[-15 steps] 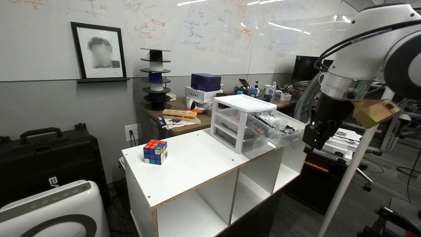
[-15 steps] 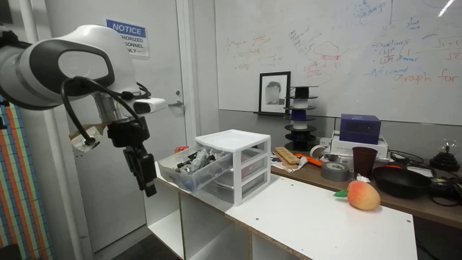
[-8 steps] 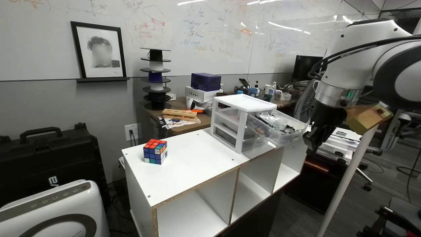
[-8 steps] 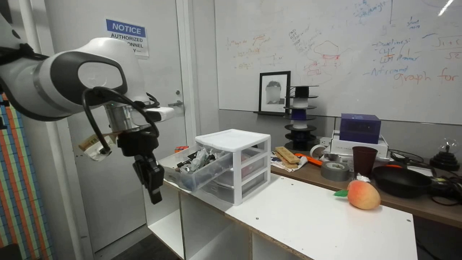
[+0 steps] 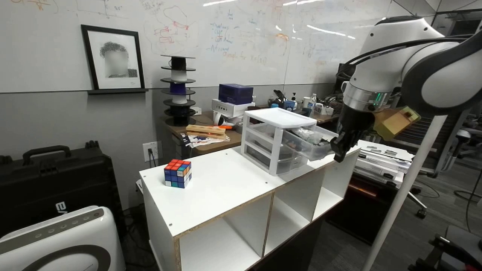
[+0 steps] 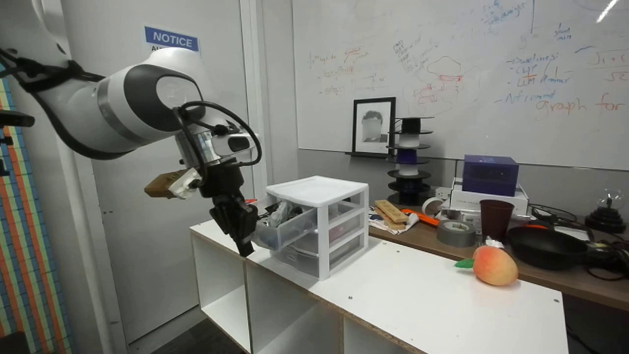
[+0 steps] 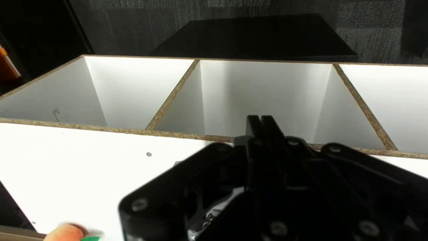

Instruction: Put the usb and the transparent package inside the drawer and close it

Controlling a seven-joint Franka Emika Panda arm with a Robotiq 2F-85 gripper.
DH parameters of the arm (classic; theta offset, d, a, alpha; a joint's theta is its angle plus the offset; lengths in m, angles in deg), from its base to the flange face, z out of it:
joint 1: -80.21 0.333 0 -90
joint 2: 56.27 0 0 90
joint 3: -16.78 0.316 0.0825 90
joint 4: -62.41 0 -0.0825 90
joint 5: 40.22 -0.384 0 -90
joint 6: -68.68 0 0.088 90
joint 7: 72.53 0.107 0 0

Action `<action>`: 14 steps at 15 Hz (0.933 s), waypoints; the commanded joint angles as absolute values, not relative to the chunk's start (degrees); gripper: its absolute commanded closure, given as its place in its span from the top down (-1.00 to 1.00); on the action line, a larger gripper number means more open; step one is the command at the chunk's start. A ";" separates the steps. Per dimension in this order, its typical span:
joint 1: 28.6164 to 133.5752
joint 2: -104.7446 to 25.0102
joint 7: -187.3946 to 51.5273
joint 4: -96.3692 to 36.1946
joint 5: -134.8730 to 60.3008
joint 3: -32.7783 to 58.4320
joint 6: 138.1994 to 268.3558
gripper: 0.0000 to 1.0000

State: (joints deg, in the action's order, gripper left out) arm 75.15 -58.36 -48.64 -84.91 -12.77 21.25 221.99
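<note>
Hanging gripper (image 6: pixel 245 250): mine; my jaws tog., fingertips (image 7: pixel 253 126) side by side, nothing held that I can see; tips down, just in front of drawer unit (image 6: pixel 317 189), close at its top drawer (image 6: pixel 295 230); touch can't be confirmed.
Drawer unit: landmark item; wht frame, 3 levels, upright on wht cabinet (image 5: pixel 211 199).
Top drawer: translucent; sticks partway out of front of drawer unit, contents mixed.
Transp. pkg (image 5: pixel 305 134): crumpled clr plastic, in top drawer of drawer unit.
USB: can't tell it apart from dk bits (image 5: pixel 323 142) in top drawer of drawer unit.
Rubik's cube (image 5: pixel 177 173): on cabinet, one side of drawer unit, well apart.
Fruit (image 6: pixel 495 266): peach-like, w/ grn leaf (image 6: pixel 464 264); on cabinet, opp. side of drawer unit, well apart.
Purple box (image 6: pixel 490 175): on wht carton (image 6: pixel 464 200), on desk (image 6: pixel 555 281) behind drawer unit.
Tape roll (image 6: pixel 456 233): gray, same desk behind drawer unit.
</note>
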 commanded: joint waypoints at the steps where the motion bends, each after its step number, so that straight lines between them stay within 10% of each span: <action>1: 76.09 -53.01 -46.33 -78.51 -8.42 19.07 223.57 -0.88; 14: 81.36 -42.95 -51.38 -61.77 -17.88 14.64 219.77 -0.87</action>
State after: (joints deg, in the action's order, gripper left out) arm 79.59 -44.92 -49.19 -66.64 -14.95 15.75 221.34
